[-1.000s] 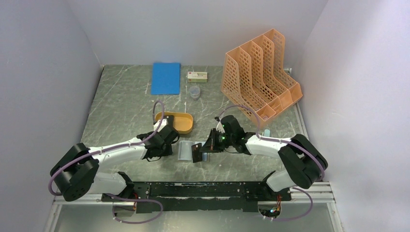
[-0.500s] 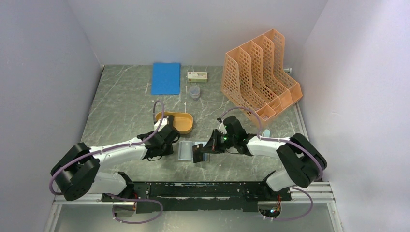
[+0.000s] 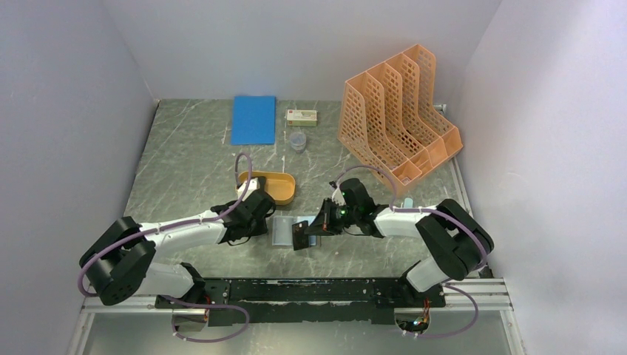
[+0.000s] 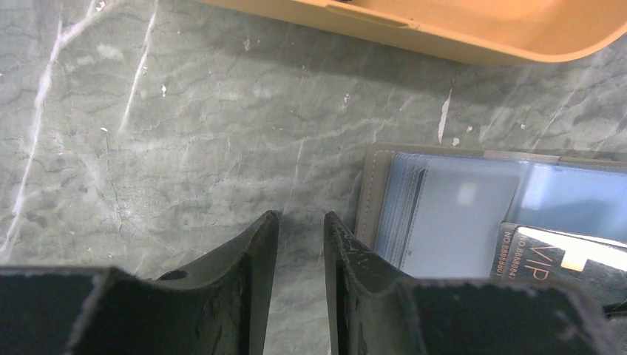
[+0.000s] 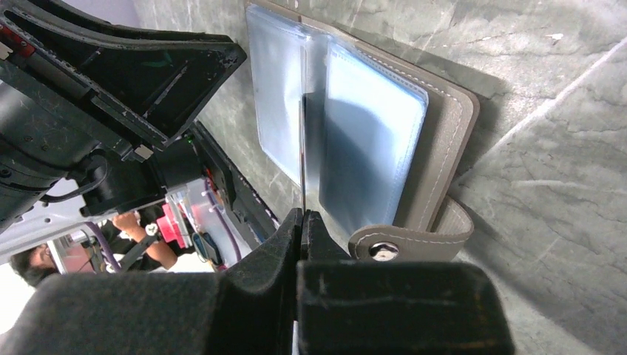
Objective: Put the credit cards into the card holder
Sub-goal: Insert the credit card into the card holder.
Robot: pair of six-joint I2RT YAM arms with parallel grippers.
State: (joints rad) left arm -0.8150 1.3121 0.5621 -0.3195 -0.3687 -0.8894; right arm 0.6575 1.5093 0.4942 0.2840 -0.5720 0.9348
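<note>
Right fingers (image 5: 285,237) pinch a thin black credit card (image 4: 554,251) edge-on over the open grey-brown card holder (image 5: 447,140) on the worktop (image 4: 185,133); left fingers (image 4: 251,251), narrowly parted, empty, sit beside it. Unpinned, the holder may slide, card missing its pocket.

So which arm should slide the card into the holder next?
Probably right. The right gripper is shut on a card over the open card holder; the left gripper holds nothing, beside its edge.
</note>
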